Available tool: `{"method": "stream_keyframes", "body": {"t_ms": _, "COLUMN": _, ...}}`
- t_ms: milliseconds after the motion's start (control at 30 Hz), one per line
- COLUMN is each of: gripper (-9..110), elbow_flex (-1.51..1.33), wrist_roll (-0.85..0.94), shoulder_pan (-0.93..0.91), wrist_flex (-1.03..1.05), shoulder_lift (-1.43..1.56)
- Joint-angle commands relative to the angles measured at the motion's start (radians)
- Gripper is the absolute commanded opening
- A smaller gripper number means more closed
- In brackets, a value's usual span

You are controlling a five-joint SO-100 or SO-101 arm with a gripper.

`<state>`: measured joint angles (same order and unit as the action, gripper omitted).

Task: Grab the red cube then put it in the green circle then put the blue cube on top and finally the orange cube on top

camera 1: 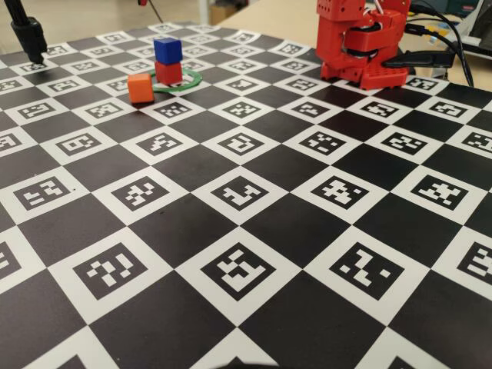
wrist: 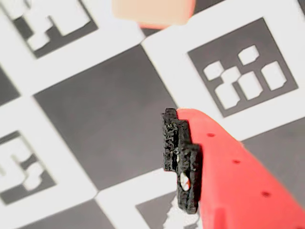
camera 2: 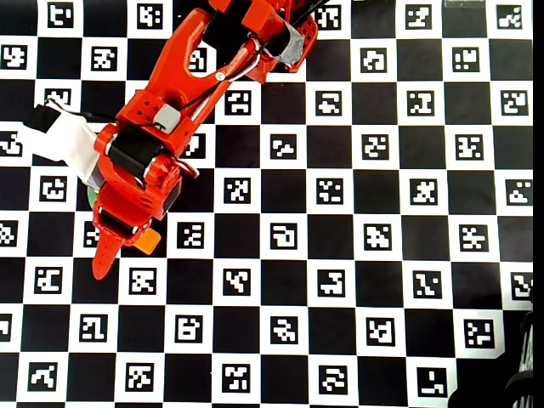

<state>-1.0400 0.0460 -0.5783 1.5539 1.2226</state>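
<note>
In the fixed view the blue cube [camera 1: 167, 50] sits on top of the red cube [camera 1: 168, 73], which stands inside the green circle [camera 1: 187, 85]. The orange cube [camera 1: 140, 88] rests on the board just left of the ring. In the overhead view my gripper [camera 2: 126, 245] reaches over this spot. The orange cube [camera 2: 147, 243] peeks out beside the long red finger [camera 2: 104, 253], and the arm hides the stack. In the wrist view one red finger with a black pad [wrist: 181, 162] has nothing against it. The blurred orange cube [wrist: 152, 12] is at the top edge.
The board [camera 1: 246, 254] is a black-and-white checker of printed markers. In the fixed view the red arm's base shows at the back right, with cables behind it. A black stand [camera 1: 31, 38] is at the back left. A white block [camera 2: 59, 140] sits on the arm.
</note>
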Motion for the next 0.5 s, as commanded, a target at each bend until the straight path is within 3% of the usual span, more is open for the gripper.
{"method": "stream_keyframes", "body": {"t_ms": 0, "gripper": 54, "elbow_flex": -0.038, "wrist_roll": 0.009, "shoulder_pan": 0.009, "wrist_flex": -0.055, "shoulder_lift": 0.037}}
{"method": "stream_keyframes", "body": {"t_ms": 467, "gripper": 54, "elbow_flex": -0.276, "wrist_roll": 0.012, "shoulder_pan": 0.014, "wrist_flex": -0.253, "shoulder_lift": -0.005}}
